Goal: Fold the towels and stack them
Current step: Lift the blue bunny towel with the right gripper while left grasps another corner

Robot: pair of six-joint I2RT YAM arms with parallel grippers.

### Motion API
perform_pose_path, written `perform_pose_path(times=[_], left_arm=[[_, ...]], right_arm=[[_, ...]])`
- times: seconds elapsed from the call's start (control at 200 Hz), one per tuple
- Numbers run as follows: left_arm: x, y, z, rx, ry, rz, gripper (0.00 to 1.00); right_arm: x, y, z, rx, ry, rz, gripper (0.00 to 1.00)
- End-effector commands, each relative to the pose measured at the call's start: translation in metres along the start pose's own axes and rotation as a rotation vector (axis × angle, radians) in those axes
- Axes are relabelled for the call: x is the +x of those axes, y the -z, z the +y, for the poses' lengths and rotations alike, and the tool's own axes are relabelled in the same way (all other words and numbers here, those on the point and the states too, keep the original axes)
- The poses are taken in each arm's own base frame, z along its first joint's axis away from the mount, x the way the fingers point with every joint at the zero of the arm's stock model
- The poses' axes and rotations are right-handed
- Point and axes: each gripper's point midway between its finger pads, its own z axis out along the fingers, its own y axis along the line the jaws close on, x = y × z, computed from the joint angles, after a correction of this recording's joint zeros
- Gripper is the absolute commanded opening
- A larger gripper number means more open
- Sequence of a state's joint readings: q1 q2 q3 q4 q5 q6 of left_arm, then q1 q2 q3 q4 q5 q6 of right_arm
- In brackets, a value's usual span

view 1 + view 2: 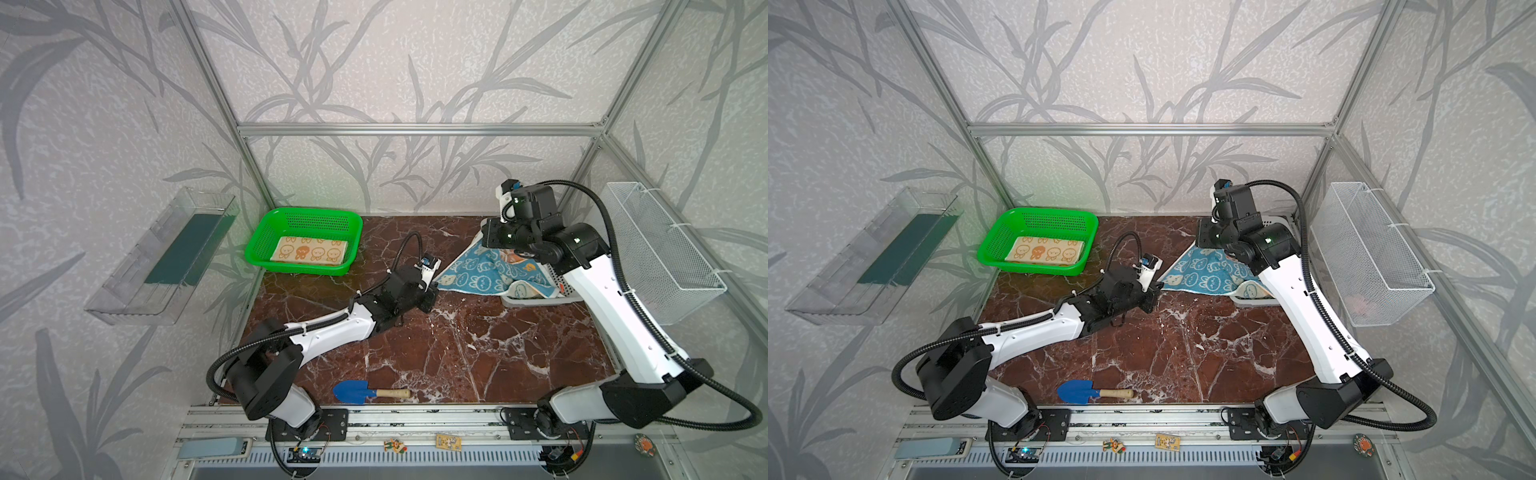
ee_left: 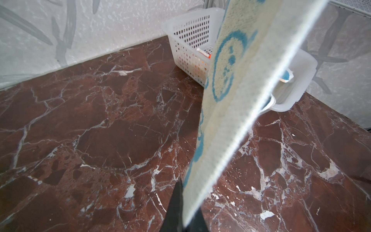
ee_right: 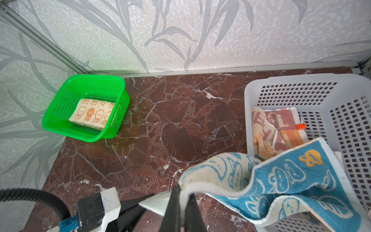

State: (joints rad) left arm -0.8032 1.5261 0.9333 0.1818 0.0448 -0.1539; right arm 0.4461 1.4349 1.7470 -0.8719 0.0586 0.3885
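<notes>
The cream and blue bunny towel [image 1: 486, 270] [image 1: 1208, 276] hangs stretched between both grippers, its far end draped over the white basket [image 1: 536, 300]. My left gripper [image 1: 432, 286] [image 2: 188, 200] is shut on its lower corner well above the table. My right gripper [image 1: 485, 240] [image 3: 183, 191] is shut on a raised edge of the same towel [image 3: 291, 180]. The orange bunny towel [image 1: 309, 250] [image 3: 92, 115] lies folded in the green basket [image 1: 270, 232]. The striped lettered towel [image 3: 281, 128] lies crumpled inside the white basket [image 3: 301, 80].
A blue trowel [image 1: 365, 392] with a wooden handle lies near the table's front edge. A white wire basket [image 1: 660, 249] hangs on the right wall and a clear tray [image 1: 166, 253] on the left wall. Brown marble table [image 1: 457, 353] lies between the arms.
</notes>
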Motion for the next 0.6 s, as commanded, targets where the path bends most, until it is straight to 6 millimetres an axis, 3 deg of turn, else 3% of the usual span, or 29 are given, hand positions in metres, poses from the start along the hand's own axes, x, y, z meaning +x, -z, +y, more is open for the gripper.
perform_pose_path(times=[0.0, 0.165, 0.42, 0.595], left_arm=[[-0.017, 0.015, 0.002, -0.025, -0.037, 0.006, 0.0], [-0.049, 0.039, 0.018, -0.125, -0.143, -0.022, 0.0], [-0.148, 0.113, 0.067, -0.27, -0.23, -0.198, 0.0], [-0.195, 0.149, 0.09, -0.337, -0.301, -0.237, 0.0]], right_arm=[[-0.009, 0.0, 0.002, -0.014, 0.009, -0.028, 0.0], [-0.017, 0.006, 0.013, -0.068, 0.006, -0.039, 0.0], [-0.049, 0.03, 0.04, -0.148, 0.062, -0.097, 0.0], [-0.079, 0.062, 0.07, -0.247, 0.105, -0.191, 0.0]])
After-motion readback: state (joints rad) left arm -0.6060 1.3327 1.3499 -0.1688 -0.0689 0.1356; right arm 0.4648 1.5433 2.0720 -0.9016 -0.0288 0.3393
